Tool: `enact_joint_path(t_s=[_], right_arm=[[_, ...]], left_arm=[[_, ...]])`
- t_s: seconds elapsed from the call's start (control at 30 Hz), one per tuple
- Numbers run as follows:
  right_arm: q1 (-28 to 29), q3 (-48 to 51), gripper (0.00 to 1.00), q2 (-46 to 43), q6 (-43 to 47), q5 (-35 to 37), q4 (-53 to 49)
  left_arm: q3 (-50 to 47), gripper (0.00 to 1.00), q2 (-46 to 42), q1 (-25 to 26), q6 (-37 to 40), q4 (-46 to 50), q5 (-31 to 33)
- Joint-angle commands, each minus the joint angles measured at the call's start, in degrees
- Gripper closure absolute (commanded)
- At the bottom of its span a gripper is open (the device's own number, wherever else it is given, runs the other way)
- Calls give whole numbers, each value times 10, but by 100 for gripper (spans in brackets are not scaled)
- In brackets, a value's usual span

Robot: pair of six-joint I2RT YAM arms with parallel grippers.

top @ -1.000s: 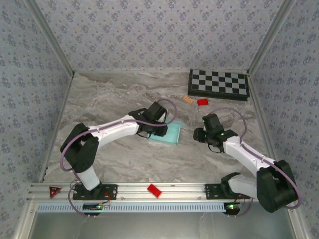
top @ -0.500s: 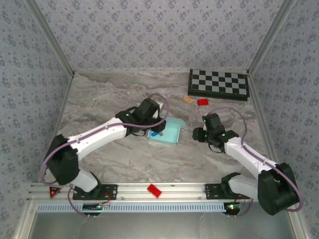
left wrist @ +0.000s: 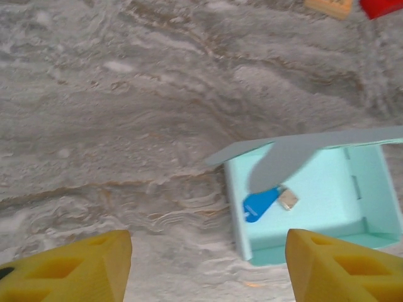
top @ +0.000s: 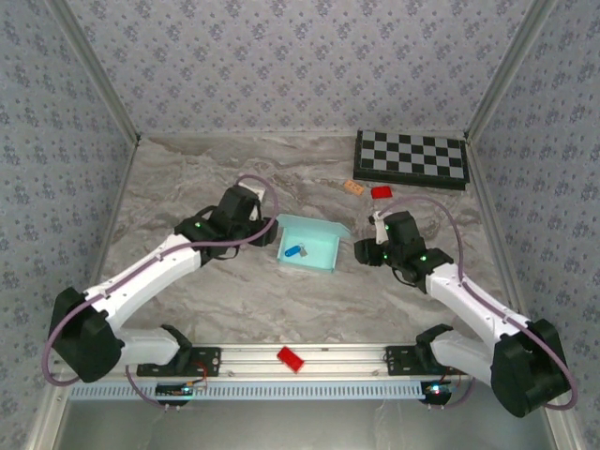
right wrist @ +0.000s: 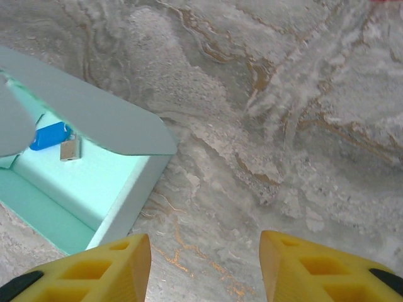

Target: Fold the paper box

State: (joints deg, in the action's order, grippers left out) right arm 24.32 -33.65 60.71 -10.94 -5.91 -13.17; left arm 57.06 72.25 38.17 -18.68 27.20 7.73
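Note:
The paper box (top: 312,247) is a pale mint open tray on the marble table, its lid flap standing up along the far side. Inside lie a small blue tag (top: 293,251) and a tiny metal piece. In the left wrist view the paper box (left wrist: 327,207) lies ahead to the right with the blue tag (left wrist: 258,205) in it; my left gripper (top: 255,214) is open, empty and just left of the box. In the right wrist view the paper box (right wrist: 82,182) lies to the left; my right gripper (top: 367,249) is open, empty, just right of it.
A black-and-white chessboard (top: 411,157) lies at the back right. A red block (top: 382,192) and a tan block (top: 354,187) lie in front of it. Another red block (top: 290,358) rests on the front rail. Patterned walls enclose the table.
My left gripper has opened and drawn back to the left off the box. The box, partly hidden by it a second ago, now stands clear with its contents showing. The right gripper has edged left and opened slightly.

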Motion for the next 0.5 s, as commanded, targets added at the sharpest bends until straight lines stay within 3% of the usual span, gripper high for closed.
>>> enact_joint_path(t_s=[0.0, 0.2, 0.47], right_arm=[[3, -18, 48, -6, 65, -17, 12], [3, -44, 46, 25, 121, -45, 11], [3, -75, 46, 69, 171, -51, 16]], left_arm=[[-17, 31, -3, -33, 76, -8, -58], [-22, 29, 28, -69, 183, -51, -178], [-5, 27, 87, -95, 206, -91, -251]])
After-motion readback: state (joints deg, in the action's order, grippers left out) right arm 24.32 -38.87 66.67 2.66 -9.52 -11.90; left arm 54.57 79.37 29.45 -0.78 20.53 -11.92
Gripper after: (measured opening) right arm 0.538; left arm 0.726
